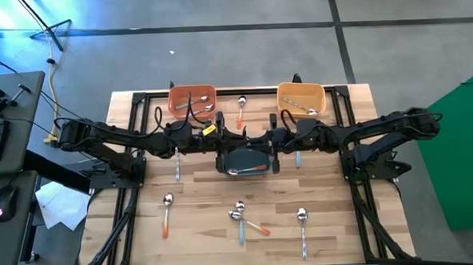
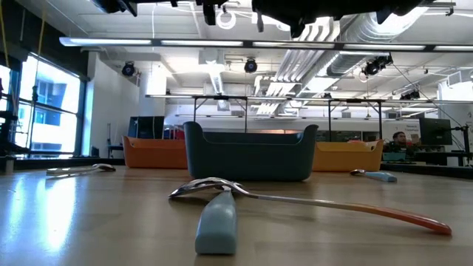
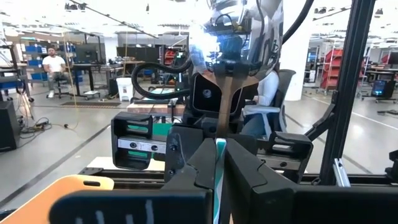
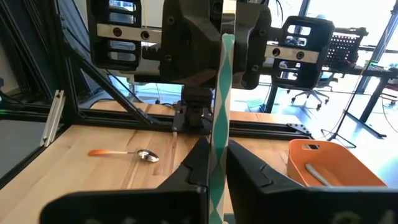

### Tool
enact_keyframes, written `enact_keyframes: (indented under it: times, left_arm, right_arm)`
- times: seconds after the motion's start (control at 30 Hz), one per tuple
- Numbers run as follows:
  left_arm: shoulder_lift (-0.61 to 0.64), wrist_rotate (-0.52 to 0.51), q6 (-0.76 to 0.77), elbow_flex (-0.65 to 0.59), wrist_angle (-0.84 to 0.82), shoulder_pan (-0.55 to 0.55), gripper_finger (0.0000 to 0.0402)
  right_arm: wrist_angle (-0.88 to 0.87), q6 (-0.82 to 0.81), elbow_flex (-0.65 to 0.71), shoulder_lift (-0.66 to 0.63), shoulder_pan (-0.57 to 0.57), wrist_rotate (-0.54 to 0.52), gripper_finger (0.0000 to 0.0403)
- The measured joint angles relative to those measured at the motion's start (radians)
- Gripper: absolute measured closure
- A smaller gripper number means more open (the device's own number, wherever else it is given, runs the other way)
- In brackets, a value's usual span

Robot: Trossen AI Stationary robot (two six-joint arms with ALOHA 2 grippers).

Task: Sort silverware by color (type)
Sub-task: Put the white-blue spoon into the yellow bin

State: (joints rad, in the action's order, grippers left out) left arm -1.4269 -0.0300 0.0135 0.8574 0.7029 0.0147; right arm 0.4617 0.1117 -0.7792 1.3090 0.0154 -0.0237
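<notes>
Light-blue plastic-handled metal spoon sits pinched narrowly in the right end effector, mid-counter over the dark blue plastic bin. Centre before releasing. I cannot tell the grip of the left end effector.

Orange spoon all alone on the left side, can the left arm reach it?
Probably yes. The orange spoon lies by itself on bare wood with nothing over it, and the left gripper hangs near the dark blue bin, nothing between them.
</notes>
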Motion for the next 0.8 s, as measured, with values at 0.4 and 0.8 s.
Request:
enact_keyframes:
  times: [0.4,0.8]
  left_arm:
    - [0.000,-0.015,-0.007,0.000,0.003,0.009,0.0400]
    - [0.000,-0.017,0.011,0.000,-0.021,0.009,0.0335]
  right_arm:
    - [-0.002,0.001,0.000,0.000,0.000,0.007,0.0357]
    - [-0.016,0.011,0.000,-0.002,0.000,0.007,0.0387]
